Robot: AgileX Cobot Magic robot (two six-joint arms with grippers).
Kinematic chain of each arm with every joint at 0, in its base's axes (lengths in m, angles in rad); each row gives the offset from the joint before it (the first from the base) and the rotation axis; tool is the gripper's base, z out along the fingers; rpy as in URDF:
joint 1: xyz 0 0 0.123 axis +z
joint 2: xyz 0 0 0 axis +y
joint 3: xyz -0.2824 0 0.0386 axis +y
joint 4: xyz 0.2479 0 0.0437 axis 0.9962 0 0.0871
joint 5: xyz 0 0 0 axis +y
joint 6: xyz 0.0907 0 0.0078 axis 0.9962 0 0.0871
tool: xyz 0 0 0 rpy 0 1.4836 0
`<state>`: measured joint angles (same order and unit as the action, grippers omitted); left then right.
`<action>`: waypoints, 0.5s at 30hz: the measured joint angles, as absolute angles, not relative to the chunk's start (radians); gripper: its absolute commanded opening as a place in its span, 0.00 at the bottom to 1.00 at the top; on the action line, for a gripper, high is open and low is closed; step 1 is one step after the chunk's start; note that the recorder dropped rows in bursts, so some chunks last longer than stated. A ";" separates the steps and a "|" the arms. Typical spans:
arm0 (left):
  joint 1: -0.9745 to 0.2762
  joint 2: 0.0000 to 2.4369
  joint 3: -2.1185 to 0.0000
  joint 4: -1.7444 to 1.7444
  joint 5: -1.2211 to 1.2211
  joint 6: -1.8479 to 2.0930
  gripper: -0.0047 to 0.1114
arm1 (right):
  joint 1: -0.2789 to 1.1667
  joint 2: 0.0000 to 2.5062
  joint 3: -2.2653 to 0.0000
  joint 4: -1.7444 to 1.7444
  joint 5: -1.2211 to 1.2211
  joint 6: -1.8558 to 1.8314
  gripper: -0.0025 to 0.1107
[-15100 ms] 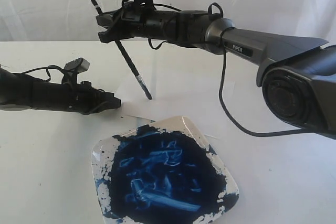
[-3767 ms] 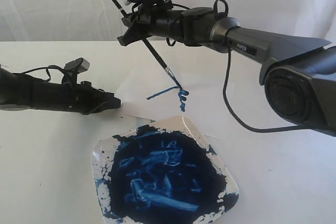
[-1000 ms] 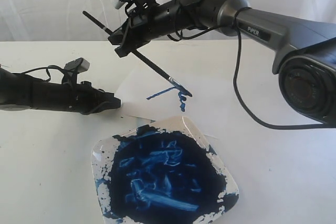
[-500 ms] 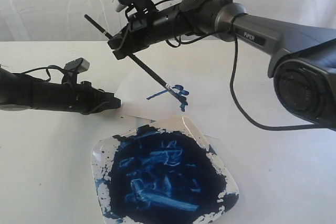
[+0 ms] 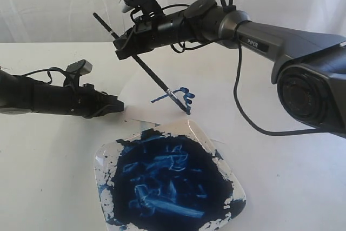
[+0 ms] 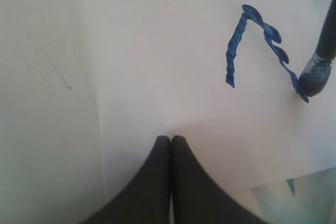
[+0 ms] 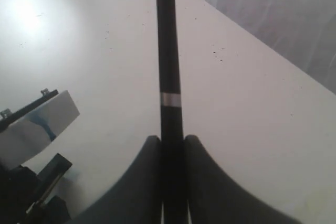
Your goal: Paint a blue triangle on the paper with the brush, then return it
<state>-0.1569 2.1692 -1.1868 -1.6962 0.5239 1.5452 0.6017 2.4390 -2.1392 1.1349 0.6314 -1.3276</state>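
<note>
White cloth with soft folds hangs behind an off-white, smooth counter (image 5: 48, 155). On it lies one thin, flat sheet of paper (image 5: 146, 85), a little brighter than the counter. Just beside the paper's near edge stands one square white dish (image 5: 102, 158) with rounded corners, almost filled by a thick, glossy mass of dark-blue paint (image 5: 167, 177) that is smeared up to the rim.

Two black arms with cables are in view. The right arm (image 5: 178, 25) reaches across the middle, and its jaws are clamped narrow on the round black handle of the single brush (image 5: 146, 66). The handle carries one pale band (image 7: 170, 99). The brush is tilted, and its wet bristle tip (image 6: 314, 74) touches the paper at the end of a stroke.

The blue triangle (image 6: 234, 51) is on the paper, with only two wavy, thin sides that meet at one corner; the third side is not yet drawn.

The left arm (image 5: 54, 98) lies low, and its jaws are pressed together with nothing between them, their tips at the paper's edge.
</note>
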 measured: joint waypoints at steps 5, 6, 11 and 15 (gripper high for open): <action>-0.157 2.169 -1.187 -1.696 0.524 1.545 0.04 | 0.617 2.439 -2.139 1.167 0.587 -1.347 0.02; -0.157 2.169 -1.187 -1.696 0.524 1.545 0.04 | 0.621 2.439 -2.139 1.169 0.577 -1.351 0.02; -0.157 2.169 -1.187 -1.696 0.524 1.545 0.04 | 0.640 2.439 -2.139 1.170 0.537 -1.376 0.02; -0.157 2.169 -1.187 -1.696 0.524 1.545 0.04 | 0.640 2.439 -2.139 1.170 0.510 -1.378 0.02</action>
